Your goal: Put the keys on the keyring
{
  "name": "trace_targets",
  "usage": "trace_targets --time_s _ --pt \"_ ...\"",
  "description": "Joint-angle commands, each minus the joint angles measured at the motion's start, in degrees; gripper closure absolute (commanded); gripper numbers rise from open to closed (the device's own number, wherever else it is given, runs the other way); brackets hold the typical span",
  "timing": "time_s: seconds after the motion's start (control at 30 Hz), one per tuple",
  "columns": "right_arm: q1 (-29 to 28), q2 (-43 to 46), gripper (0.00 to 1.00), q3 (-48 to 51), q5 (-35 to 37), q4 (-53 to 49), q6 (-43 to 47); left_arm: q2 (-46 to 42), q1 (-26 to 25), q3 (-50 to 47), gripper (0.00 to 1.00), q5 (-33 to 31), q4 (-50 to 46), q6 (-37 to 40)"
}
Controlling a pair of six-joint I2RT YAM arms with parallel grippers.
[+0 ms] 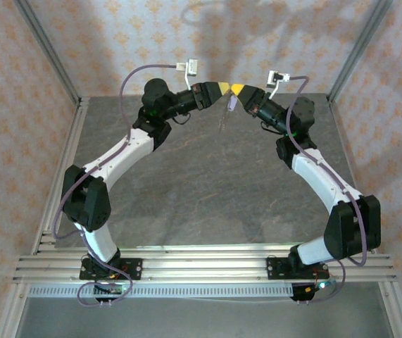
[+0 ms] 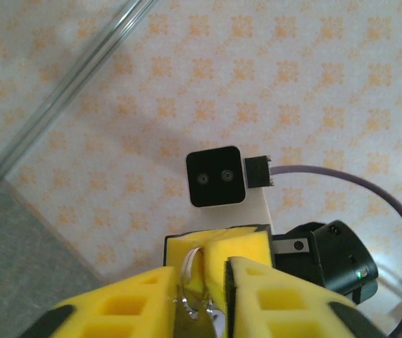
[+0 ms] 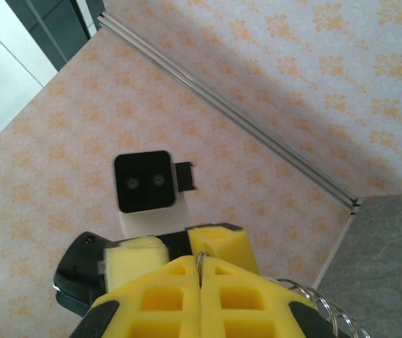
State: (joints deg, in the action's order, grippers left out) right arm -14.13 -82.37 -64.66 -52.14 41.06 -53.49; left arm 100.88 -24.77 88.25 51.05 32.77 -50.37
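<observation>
Right hand point(image 3: 201, 271) is clamped tight on the keyring point(image 3: 201, 259), its thin wire poking out between the pads at the lower middle of the wrist view. Facing it, the left hand point(image 2: 202, 273) shows fingers slightly parted around metal; gripping or not, can't tell. Both hang above the table point(image 1: 208, 183), upper centre overhead. Light, stiff, slippery wire: probably best pinched on the bare loop.

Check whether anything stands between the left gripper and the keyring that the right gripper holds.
Nothing visible does. The right gripper pinches the keyring's thin wire, and the left gripper faces it tip to tip above the table, with the wire right at its fingertips. No other object lies between them.
</observation>
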Motion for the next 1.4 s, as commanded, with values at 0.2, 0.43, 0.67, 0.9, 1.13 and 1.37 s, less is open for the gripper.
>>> trace_targets --time_s 0.2,0.43,0.67,0.9,1.13,1.37 --pt "4.09 -4.52 1.0 -6.04 -10.65 -1.26 1.67 0.87 4.18 10.35 0.6 5.47 -13.44 8.64" --pt "4.47 -8.82 1.0 -11.77 -17.63 -2.87 1.38 6.78 4.81 20.12 0.58 12.64 -26.57 15.0" --pt "4.57 -10.45 1.0 -13.67 -19.37 -3.05 0.67 10.54 4.93 23.36 0.58 15.22 -29.71 16.27" --pt "4.57 -10.43 1.0 -13.32 -18.83 -2.85 0.6 11.39 4.82 23.37 0.58 15.55 -26.01 13.3" --pt "4.56 -10.77 1.0 -13.4 -18.28 -2.75 0.73 12.23 3.95 23.75 0.58 15.91 -23.12 11.22" --pt "4.65 -11.14 1.0 -13.16 -17.58 -2.75 0.94 12.35 3.07 23.84 0.65 17.0 -22.21 10.91"
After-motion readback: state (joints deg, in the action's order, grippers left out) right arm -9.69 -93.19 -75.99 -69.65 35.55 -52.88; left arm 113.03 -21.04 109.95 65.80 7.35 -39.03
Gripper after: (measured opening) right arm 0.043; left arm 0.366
